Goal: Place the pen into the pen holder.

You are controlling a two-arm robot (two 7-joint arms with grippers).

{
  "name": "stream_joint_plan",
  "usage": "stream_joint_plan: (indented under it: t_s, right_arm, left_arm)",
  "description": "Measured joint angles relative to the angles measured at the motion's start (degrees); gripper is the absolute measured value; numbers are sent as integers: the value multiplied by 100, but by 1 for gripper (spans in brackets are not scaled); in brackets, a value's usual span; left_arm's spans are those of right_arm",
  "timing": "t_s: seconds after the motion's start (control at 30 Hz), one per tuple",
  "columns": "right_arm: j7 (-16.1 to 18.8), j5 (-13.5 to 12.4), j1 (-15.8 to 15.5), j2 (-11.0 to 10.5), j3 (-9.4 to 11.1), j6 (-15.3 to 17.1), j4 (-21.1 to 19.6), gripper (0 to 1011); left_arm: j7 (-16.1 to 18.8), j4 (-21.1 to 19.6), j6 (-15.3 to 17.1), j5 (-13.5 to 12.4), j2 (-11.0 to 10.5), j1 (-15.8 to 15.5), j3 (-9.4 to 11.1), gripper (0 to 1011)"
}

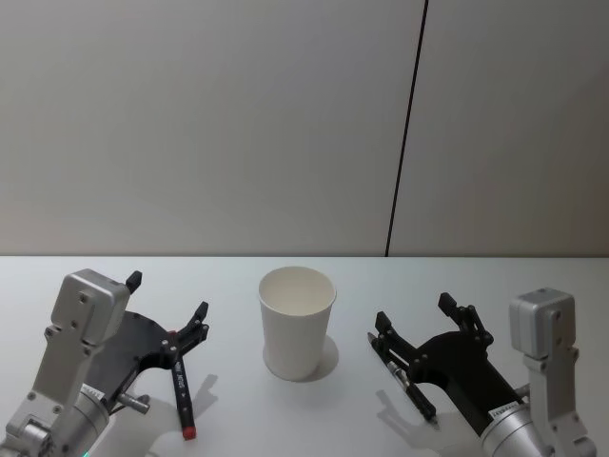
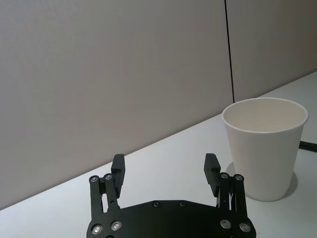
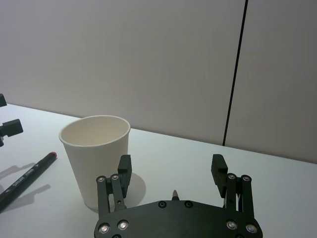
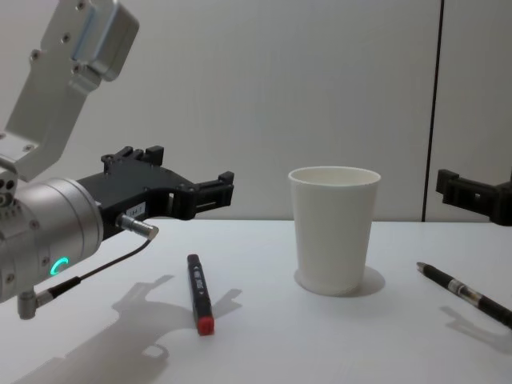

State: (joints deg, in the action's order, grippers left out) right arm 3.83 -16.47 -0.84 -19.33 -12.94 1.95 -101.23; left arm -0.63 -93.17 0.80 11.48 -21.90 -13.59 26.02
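Down at the lower left of the head view, the left gripper (image 1: 169, 297) hovers above the table (image 1: 533, 276) with its two black fingers spread wide and nothing between them. The left wrist view confirms the wide, empty gap (image 2: 165, 168). Just below it in the frame, a black pen with a red end (image 1: 181, 386) lies flat on the table, its red end toward the bottom edge. In the chest view this pen (image 4: 198, 292) sits left of centre, beneath the gripper's fingertips (image 4: 192, 170) and apart from them.

At the lower right of the head view, the right gripper (image 1: 414, 312) is likewise wide open and holds nothing, as the right wrist view shows (image 3: 171, 168). A slim black pen (image 1: 404, 381) lies on the table under its fingers; in the chest view it rests at the lower right (image 4: 468, 294), with the gripper (image 4: 472, 192) above it at the right edge.

Between the two grippers, in the lower centre of the head view, the pen holder (image 1: 297, 324) stands upright and empty, touching neither pen. The chest view has it just right of centre (image 4: 332, 228).
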Motion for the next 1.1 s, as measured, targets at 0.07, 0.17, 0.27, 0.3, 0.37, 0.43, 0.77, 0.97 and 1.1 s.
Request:
stream_joint_plan:
  t_s: [0.07,0.17,0.27,0.3,0.37,0.43,0.77,0.97,1.1]
  right_arm:
    - [0,0,0,0,0,0,0,1001]
    - [0,0,0,0,0,0,0,1001]
    - [0,0,0,0,0,0,0,1001]
    - [0,0,0,0,0,0,0,1001]
    - [0,0,0,0,0,0,0,1001]
    - [0,0,0,0,0,0,0,1001]
    - [0,0,0,0,0,0,0,1001]
    - [0,0,0,0,0,0,0,1001]
    - [0,0,0,0,0,0,0,1001]
  left_arm:
    - [0,0,0,0,0,0,0,1003]
    - [0,0,0,0,0,0,0,1003]
    - [0,0,0,0,0,0,0,1003]
    - [0,0,0,0,0,0,0,1003]
    - [0,0,0,0,0,0,0,1003]
    - [0,0,0,0,0,0,0,1003]
    - [0,0,0,-1,0,0,0,1003]
    - [0,0,0,0,0,0,0,1003]
    - [0,0,0,-1,0,0,0,1003]
